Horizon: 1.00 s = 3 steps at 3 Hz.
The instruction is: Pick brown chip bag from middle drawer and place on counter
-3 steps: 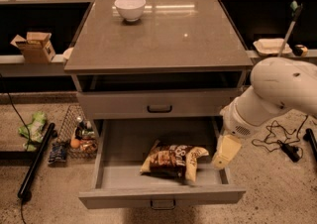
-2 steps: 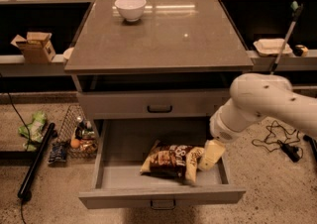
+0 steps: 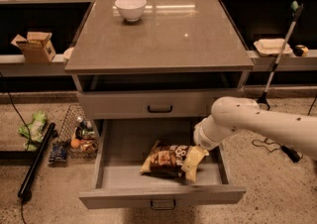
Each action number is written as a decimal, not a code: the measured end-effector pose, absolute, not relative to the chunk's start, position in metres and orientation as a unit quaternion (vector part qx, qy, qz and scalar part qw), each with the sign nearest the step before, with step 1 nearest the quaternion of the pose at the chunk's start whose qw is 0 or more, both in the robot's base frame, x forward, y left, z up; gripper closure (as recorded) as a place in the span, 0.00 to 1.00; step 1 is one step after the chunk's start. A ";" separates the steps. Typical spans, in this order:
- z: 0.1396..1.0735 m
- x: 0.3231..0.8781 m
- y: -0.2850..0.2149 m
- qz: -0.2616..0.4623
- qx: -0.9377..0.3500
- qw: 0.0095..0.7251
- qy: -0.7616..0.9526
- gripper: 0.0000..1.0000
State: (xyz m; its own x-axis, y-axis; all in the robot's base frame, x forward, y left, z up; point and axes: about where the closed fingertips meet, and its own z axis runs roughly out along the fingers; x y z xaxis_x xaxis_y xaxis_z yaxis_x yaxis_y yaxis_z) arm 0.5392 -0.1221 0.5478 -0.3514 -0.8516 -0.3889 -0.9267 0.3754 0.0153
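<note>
The brown chip bag (image 3: 166,158) lies flat in the open middle drawer (image 3: 124,143), right of its centre, with its cream ends to the left and right. My gripper (image 3: 194,161) reaches down into the drawer from the right and sits at the bag's right end, touching or just over it. The white arm (image 3: 257,121) comes in from the right edge. The counter (image 3: 163,34) tops the cabinet above and holds a white bowl (image 3: 131,7) at its back, left of centre.
A shut drawer front with a black handle (image 3: 159,109) is above the open drawer. A wire basket (image 3: 79,134), a green bag (image 3: 33,126) and a black pole (image 3: 34,161) lie on the floor at the left. A grabber stick (image 3: 277,54) leans at the right.
My arm has swung left and down into the drawer. The gripper moved from the drawer's right side onto the right end of the bag. The bag has not moved.
</note>
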 end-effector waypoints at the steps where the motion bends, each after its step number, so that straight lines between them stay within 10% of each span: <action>1: 0.508 0.555 -0.104 0.138 -0.544 0.169 0.810 0.00; 3: 0.444 0.566 -0.081 0.144 -0.547 0.144 0.812 0.18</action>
